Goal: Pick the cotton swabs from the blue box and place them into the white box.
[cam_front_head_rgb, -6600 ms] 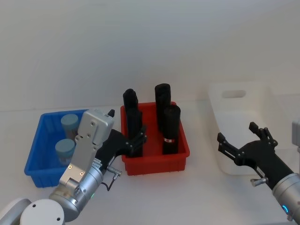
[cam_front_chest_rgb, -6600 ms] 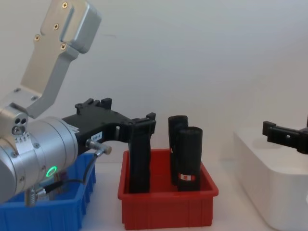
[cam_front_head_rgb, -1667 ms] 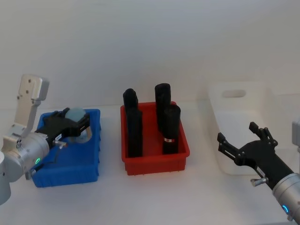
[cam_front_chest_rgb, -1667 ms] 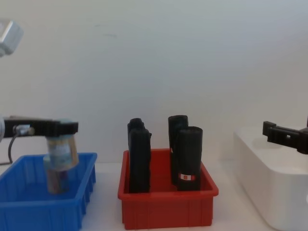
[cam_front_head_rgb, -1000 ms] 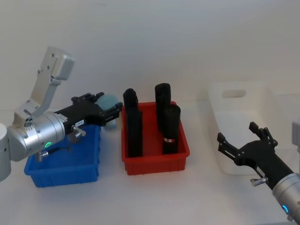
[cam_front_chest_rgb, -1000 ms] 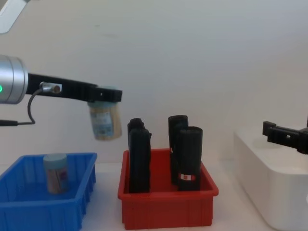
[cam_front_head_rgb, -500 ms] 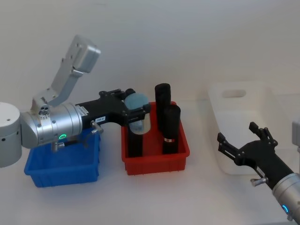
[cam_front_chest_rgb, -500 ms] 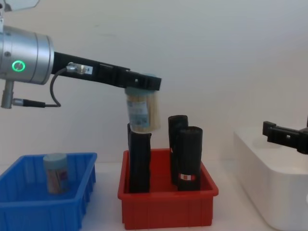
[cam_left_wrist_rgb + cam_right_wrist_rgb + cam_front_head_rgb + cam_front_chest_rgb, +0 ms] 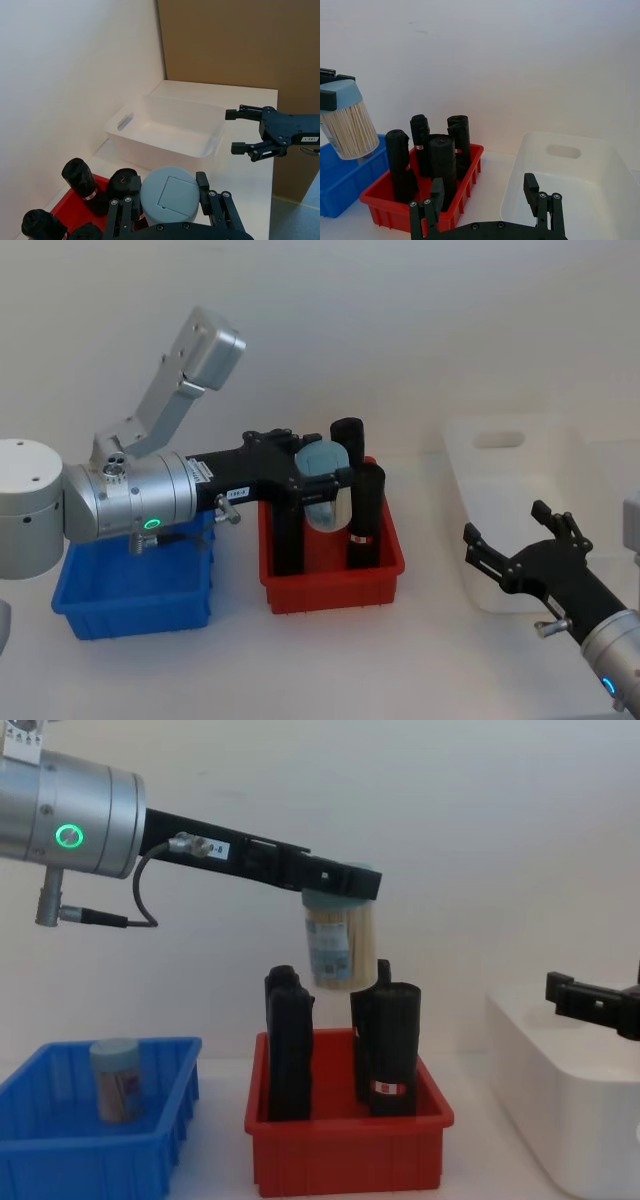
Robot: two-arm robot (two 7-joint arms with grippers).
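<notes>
My left gripper [image 9: 320,476] is shut on a cotton swabs jar [image 9: 323,502], clear with a pale blue lid, and holds it in the air over the middle of the red bin. The jar [image 9: 341,948] hangs tilted just above the black rolls. The same jar's lid [image 9: 169,202] sits between the fingers in the left wrist view. A second jar [image 9: 117,1078] stands in the blue box [image 9: 90,1160] at the left. The white box [image 9: 500,490] stands at the right. My right gripper [image 9: 505,532] hovers open by its near side, holding nothing.
The red bin [image 9: 330,596] with several tall black rolls [image 9: 365,515] stands between the blue box [image 9: 130,620] and the white box [image 9: 560,1120]. The left arm's silver body [image 9: 110,505] hangs over the blue box. The table in front of the bins is bare.
My left gripper has carried the jar further right, from over the red bin's left rolls to over its middle. The right gripper has not moved.
</notes>
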